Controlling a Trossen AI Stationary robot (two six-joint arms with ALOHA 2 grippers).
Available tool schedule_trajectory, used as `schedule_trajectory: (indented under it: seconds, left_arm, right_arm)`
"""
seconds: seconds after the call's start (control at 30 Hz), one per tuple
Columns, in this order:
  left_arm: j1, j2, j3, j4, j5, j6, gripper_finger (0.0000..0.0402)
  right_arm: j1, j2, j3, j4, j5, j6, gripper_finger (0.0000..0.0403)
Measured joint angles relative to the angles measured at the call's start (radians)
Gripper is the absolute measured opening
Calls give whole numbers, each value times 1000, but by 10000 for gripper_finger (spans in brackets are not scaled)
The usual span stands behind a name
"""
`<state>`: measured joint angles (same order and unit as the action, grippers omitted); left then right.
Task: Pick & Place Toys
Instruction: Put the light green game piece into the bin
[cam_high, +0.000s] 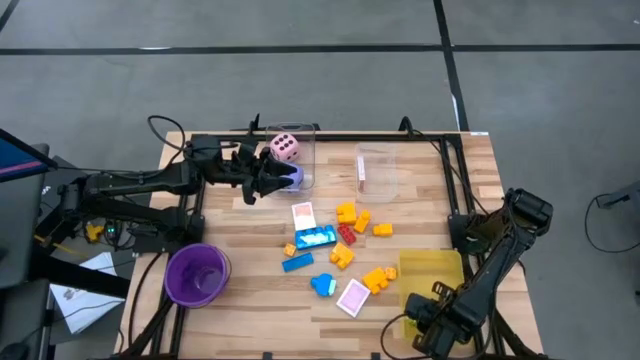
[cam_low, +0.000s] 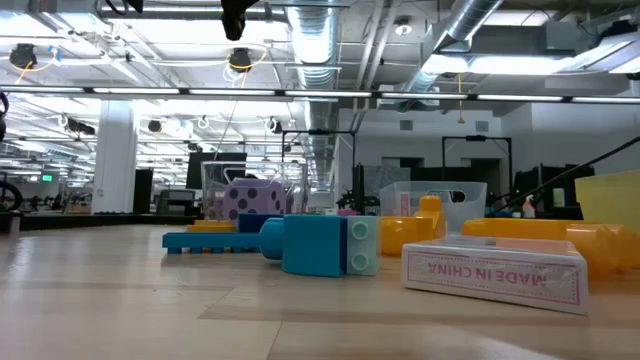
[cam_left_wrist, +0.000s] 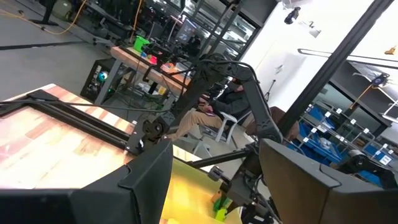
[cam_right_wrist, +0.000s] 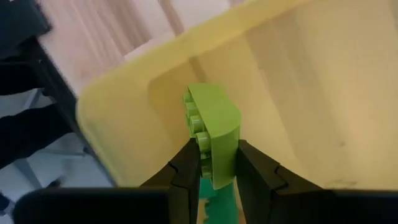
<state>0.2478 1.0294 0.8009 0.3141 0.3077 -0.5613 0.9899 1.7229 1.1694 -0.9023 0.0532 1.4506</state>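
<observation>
High view: the left gripper (cam_high: 268, 180) hangs over the table's 11 o'clock zone, above the near edge of a clear box (cam_high: 296, 152) that holds a pink die (cam_high: 285, 148). Its fingers (cam_left_wrist: 143, 180) stand partly apart with nothing between them; a purple piece (cam_high: 292, 177) shows just beside the tips. A second clear box (cam_high: 376, 172) sits at 1 o'clock. The purple cup (cam_high: 196, 273) stands at 8 o'clock.

Right gripper (cam_high: 425, 318): positioned at 5 o'clock, over the near corner of the yellow tray (cam_high: 432, 268). In the right wrist view the fingers (cam_right_wrist: 186, 171) are clamped on a green block (cam_right_wrist: 214, 134), which is held up over the tray floor.

Loose toys lie at the table centre, between the boxes and the tray: yellow and orange blocks (cam_high: 347, 213), a red block (cam_high: 346, 234), a long blue block (cam_high: 297, 263), a blue-and-teal piece (cam_high: 323, 286), a shiny blue piece (cam_high: 315, 238) and two pink-white cards (cam_high: 303, 214) (cam_high: 354, 297).

Low view: the blue-and-teal piece (cam_low: 320, 245) and a card box (cam_low: 494, 270) printed "MADE IN CHINA" lie nearest the camera.
</observation>
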Motion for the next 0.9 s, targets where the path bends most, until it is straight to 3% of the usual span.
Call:
schedule_trajectory:
  seconds: [0.17,0.47,0.63,0.9]
  left_arm:
    - [0,0,0,0,-3,-1,236]
    - [0,0,0,0,-26,-2,236]
    - [0,0,0,0,-29,-4,236]
    - [0,0,0,0,-29,-3,236]
  right_arm:
    - [21,0,0,6,0,21,71]
    - [24,0,0,16,78,-158,71]
    - [24,0,0,22,84,-223,93]
    - [54,0,-19,153,95,-299,87]
